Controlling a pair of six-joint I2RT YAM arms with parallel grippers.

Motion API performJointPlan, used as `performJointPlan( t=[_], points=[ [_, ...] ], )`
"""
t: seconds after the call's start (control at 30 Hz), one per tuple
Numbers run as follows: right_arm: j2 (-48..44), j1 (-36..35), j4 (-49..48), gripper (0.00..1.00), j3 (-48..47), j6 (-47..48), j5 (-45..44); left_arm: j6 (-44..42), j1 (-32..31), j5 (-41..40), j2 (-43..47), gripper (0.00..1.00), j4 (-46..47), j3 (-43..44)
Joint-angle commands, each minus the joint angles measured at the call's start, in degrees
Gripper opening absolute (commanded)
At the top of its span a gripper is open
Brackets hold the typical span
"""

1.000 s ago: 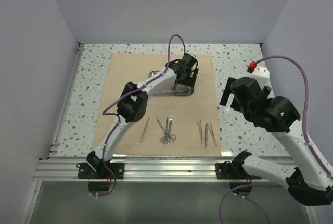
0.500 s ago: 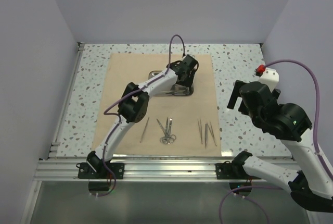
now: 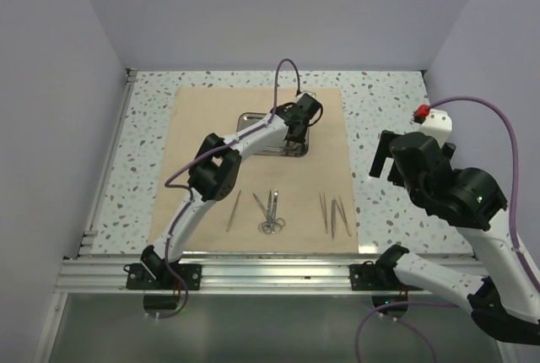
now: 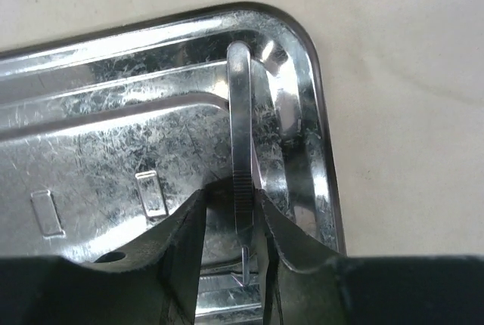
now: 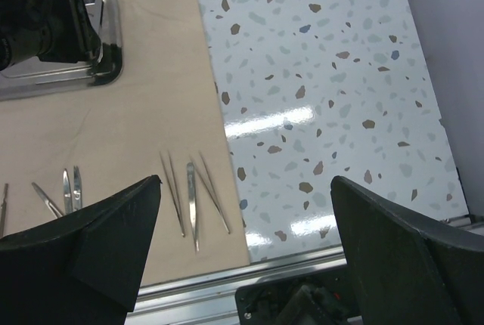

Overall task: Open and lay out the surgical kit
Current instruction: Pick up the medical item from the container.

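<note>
Grabbing the scalpel handle lying tight along a side wall of the steel tray [image 4: 91, 91], which sits far-centre on the wrap sheet [image 3: 202, 118]. Our left gripper [image 4: 233, 208] straddles the ribbed part, but we can't tell if it's pinching. We'd squeeze square, then lift straight up. Our right gripper [image 5: 246, 189] hangs wide open.
</note>
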State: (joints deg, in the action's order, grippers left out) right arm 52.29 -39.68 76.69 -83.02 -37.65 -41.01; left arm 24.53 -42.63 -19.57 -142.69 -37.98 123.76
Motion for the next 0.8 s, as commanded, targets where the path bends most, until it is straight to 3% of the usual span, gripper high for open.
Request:
performJointPlan(
  t=[0.0, 0.3, 0.77],
  points=[
    [0.4, 0.0, -0.8, 0.98, -2.5, 0.8, -1.5, 0.2, 1.1, -0.6, 0.6, 0.34, -9.9, -7.6],
    [0.1, 0.1, -0.6, 0.98, -1.8, -1.0, -1.2, 0.7, 0.2, 1.1, 7.2, 0.35, -9.7, -14.4],
    [-0.4, 0.0, 0.2, 0.98, -0.8, -4.4, 0.1, 0.1, 0.1, 3.5, 4.5, 0.33, -6.1, -15.3]
  ],
)
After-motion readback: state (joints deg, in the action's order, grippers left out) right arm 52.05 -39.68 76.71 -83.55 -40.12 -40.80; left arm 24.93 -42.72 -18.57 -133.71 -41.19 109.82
